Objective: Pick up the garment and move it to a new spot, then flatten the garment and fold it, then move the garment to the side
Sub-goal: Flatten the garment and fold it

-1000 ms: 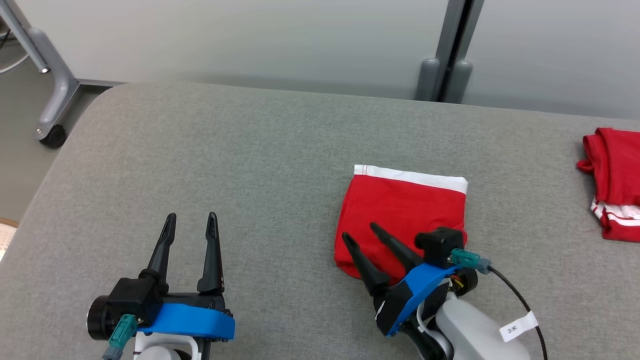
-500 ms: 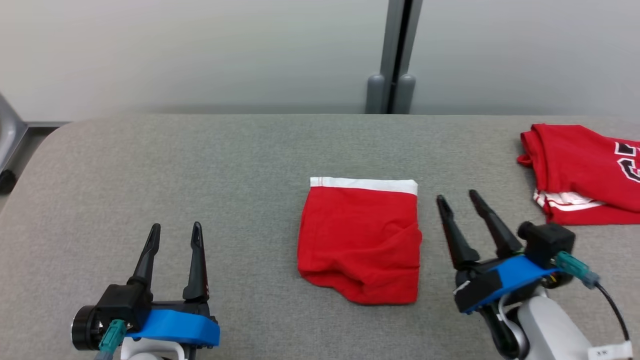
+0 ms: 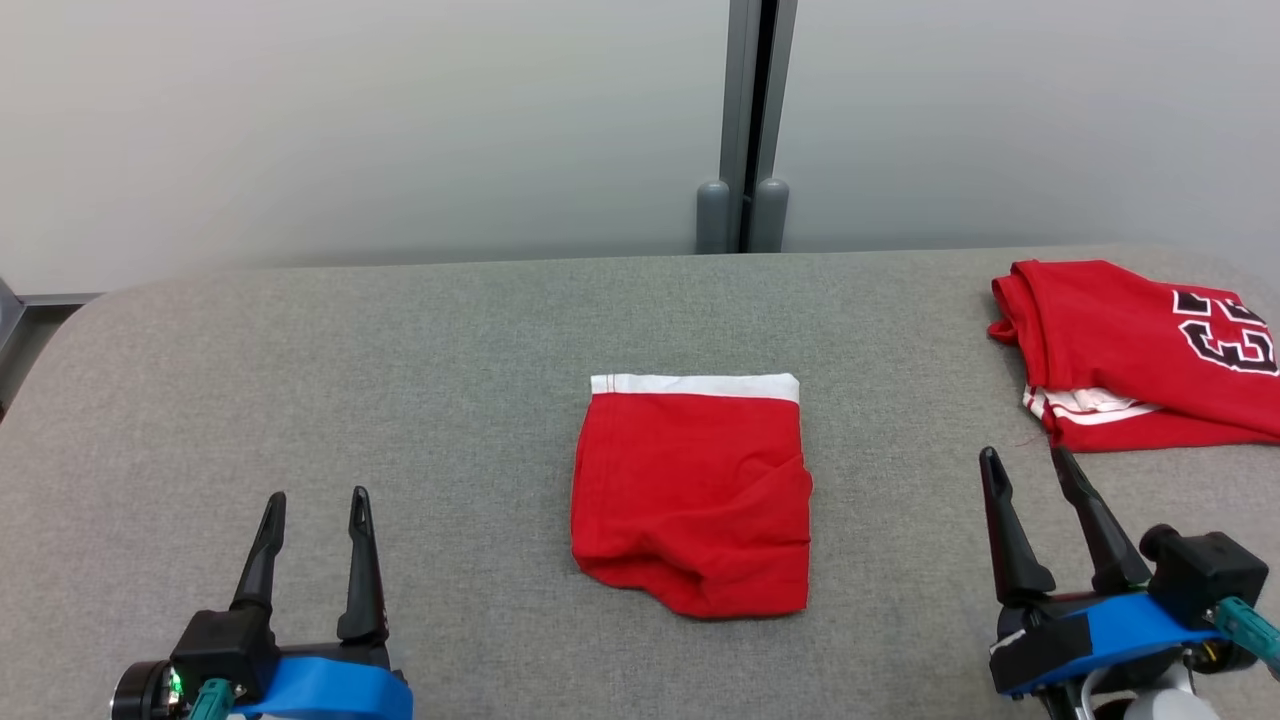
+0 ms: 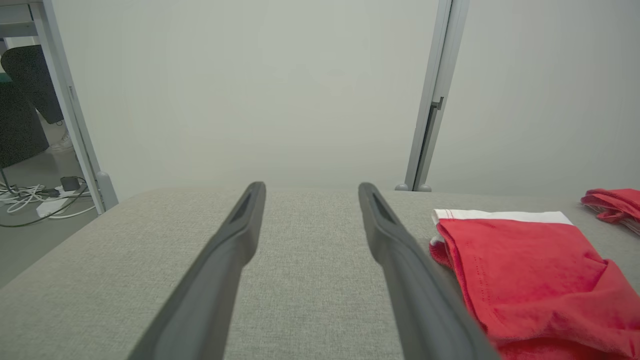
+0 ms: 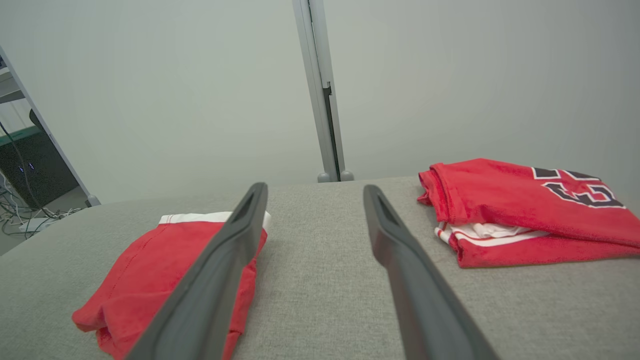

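1. Grey fabric-covered table (image 3: pixel 400 330) underneath everything, pale grey wall panels (image 3: pixel 350 120) behind, split by a slim grey metal post (image 3: pixel 742 110).
2. Left gripper (image 3: pixel 316 495) at the lower left of the head view: jaws wide apart, nothing between the two long dark fingers, tips over bare cloth.
3. Right gripper (image 3: pixel 1024 454) at the lower right: jaws likewise spread and empty, tips pointing toward the table's far edge.
4. Between the two grippers and well apart from both: folded red garment with a white waistband (image 3: pixel 690 490), flat on the middle of the table, waistband on the far side, near hem slightly rumpled and bulging.
5. Just beyond the right gripper's tips, near but not touching: folded red jersey with black-and-white numerals and a white-striped hem (image 3: pixel 1120 340), close to the table's right end.
6. Off the table's left end, in the left wrist view: grey metal frame leg (image 4: pixel 77 125), white and dark cables on the floor (image 4: pixel 35 200), and a dark bulky shape (image 4: pixel 22 115), possibly a chair, too cropped to tell.
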`<state>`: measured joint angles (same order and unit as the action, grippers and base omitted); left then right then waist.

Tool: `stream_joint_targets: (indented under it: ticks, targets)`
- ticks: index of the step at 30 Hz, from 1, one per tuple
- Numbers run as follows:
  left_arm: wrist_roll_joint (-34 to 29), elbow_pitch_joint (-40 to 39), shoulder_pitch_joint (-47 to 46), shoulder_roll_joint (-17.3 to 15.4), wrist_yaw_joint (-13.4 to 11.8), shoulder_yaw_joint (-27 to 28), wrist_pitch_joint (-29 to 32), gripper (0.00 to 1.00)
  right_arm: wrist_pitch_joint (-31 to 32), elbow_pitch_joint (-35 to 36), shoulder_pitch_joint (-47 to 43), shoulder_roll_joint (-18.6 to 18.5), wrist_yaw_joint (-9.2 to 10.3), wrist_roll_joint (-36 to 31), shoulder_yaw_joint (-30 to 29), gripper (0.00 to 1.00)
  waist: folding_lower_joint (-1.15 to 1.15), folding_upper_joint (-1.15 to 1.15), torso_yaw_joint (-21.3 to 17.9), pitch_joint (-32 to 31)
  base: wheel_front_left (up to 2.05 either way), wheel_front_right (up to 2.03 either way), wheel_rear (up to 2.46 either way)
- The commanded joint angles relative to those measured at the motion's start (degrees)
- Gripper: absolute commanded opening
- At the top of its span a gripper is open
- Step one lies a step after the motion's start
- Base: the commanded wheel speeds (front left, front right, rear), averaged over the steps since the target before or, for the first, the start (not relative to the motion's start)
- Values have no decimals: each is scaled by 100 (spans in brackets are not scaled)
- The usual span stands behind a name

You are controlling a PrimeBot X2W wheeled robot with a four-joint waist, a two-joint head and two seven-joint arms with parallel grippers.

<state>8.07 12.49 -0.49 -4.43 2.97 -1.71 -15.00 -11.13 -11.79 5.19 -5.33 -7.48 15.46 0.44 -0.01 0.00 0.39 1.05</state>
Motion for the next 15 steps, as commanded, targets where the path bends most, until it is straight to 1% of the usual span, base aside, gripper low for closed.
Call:
stream_joint_targets:
  ticks: [1,7,15]
  targets:
    - [-18,-36,89,-19,-51,30,-25,100,87,195,-198,71,-4,-80,-88,100,1,0,6,-37,0,0,0]
    - [-6,-70,234,-44,-126,22,3,100,370,690,-559,201,-5,-279,-222,100,1,0,28,-127,0,0,0]
    - [-1,-137,267,-86,-170,-27,86,100,565,864,-707,241,-4,-405,-258,100,1,0,59,-129,0,0,0]
